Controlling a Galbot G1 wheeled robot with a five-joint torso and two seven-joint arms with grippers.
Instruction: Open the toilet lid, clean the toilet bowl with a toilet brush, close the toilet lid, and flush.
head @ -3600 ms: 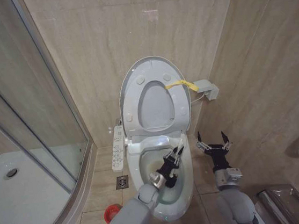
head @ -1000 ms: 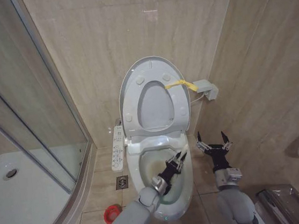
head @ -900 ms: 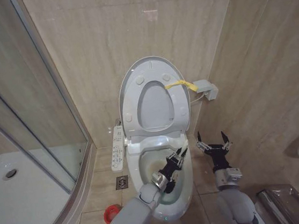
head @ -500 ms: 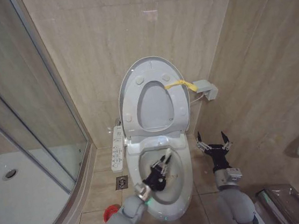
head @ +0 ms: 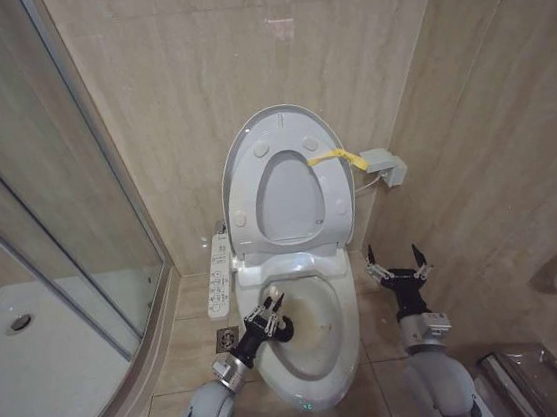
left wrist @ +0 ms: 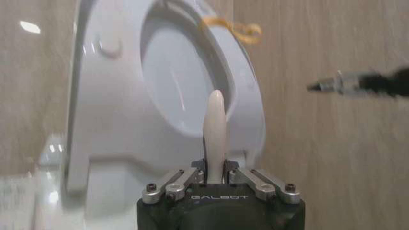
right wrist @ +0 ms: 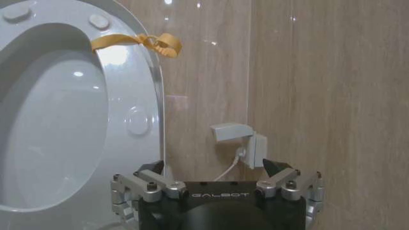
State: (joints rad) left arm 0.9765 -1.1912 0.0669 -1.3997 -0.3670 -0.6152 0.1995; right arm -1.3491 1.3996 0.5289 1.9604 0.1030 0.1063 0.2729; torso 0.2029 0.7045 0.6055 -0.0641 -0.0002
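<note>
The toilet lid [head: 288,199] stands raised against the wall together with the seat ring [head: 246,187], and its yellow loop tag [head: 338,156] hangs to the right. Below it the toilet bowl [head: 320,350] lies uncovered. My left gripper [head: 266,321] sits at the bowl's left rim, shut on the thin white handle of the toilet brush [left wrist: 215,129], which points up towards the lid; the bristle head shows dark in the bowl. In the left wrist view the left gripper [left wrist: 215,168] clamps the handle's base. My right gripper [head: 396,266] waits open to the right of the bowl, and the right gripper [right wrist: 214,165] faces the wall.
A glass shower enclosure [head: 61,243] fills the left side. A long button panel [head: 221,275] runs along the bowl's left, with a floor drain [head: 227,339] beneath it. A wall socket box [head: 384,166] with a cable sits right of the lid. Tiled walls close in behind and on the right.
My left gripper has carried the brush from the right inside of the bowl across to its left rim. The right arm has not moved.
</note>
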